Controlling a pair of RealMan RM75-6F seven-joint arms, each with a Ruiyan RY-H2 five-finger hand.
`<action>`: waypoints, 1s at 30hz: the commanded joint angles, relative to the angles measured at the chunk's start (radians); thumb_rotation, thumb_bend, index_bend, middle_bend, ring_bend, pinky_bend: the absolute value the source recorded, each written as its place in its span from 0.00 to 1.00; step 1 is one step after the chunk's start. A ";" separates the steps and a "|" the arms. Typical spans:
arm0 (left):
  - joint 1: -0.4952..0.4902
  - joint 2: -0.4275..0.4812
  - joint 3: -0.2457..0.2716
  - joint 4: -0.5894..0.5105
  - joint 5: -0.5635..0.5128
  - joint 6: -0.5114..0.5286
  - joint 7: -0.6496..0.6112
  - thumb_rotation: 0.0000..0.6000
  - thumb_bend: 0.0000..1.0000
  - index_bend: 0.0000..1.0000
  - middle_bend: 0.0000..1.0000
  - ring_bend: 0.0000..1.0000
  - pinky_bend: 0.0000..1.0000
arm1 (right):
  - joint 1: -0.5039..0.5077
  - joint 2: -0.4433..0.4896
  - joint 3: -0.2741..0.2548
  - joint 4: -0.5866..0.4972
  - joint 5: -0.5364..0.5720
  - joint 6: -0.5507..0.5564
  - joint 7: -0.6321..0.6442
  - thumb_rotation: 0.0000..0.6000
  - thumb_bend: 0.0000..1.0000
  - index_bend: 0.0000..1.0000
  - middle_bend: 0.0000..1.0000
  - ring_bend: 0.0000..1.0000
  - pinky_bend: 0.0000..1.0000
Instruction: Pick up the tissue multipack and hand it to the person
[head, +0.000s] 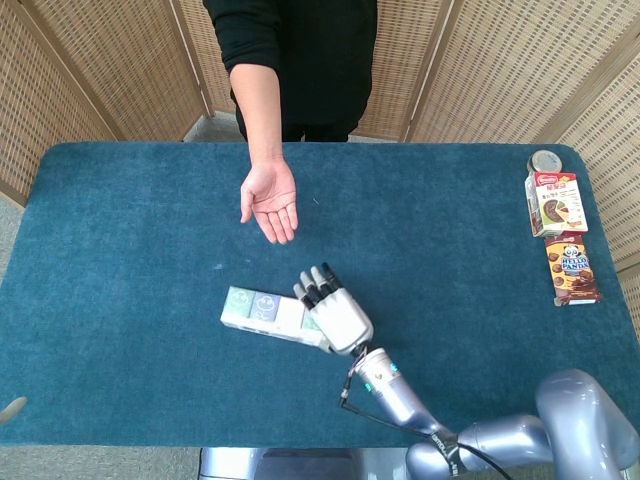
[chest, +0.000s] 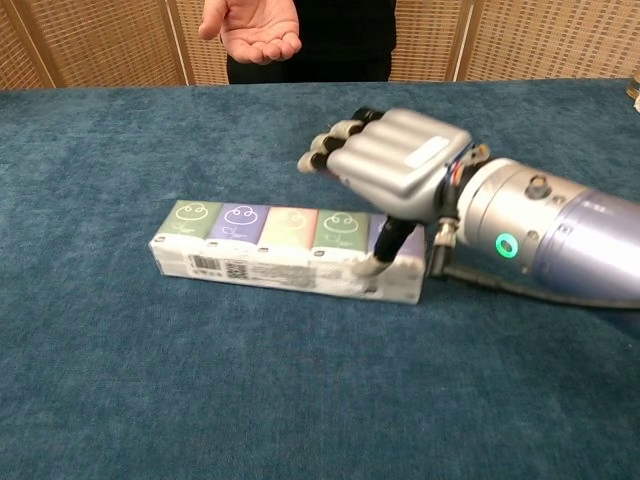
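Tissue pack (chest: 285, 250): we see it lying flat on the blue table (head: 120, 250), long side running left to right, near the front edge and short of the middle.
Right hand (chest: 395, 165): we note it sits over the right end of the tissue pack; the thumb presses the near face, the fingers (chest: 335, 150) stretch out above the top, apart from it. We cannot tell whether it grips yet.
Left hand: we find only a fingertip of it, at the left edge of the head view.
Person's hand (head: 268, 200): palm up, open, held over the far half of the table, well apart from the tissue pack.
Snack boxes (head: 560, 235): two lie at the far right edge, beside a small jar (head: 545, 161).
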 joint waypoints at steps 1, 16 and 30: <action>0.001 -0.001 0.001 0.001 0.003 0.002 0.001 1.00 0.14 0.00 0.00 0.00 0.09 | -0.005 0.032 0.018 -0.010 0.023 0.000 -0.010 0.71 0.09 0.00 0.00 0.00 0.00; 0.002 -0.002 0.003 -0.004 0.007 0.004 0.010 1.00 0.14 0.00 0.00 0.00 0.09 | 0.039 0.115 0.082 -0.157 0.193 -0.165 0.095 0.71 0.09 0.00 0.00 0.00 0.00; -0.001 0.004 0.001 0.005 0.001 0.002 -0.016 1.00 0.14 0.00 0.00 0.00 0.09 | 0.092 0.032 0.112 -0.033 0.301 -0.159 0.127 0.70 0.09 0.00 0.05 0.08 0.25</action>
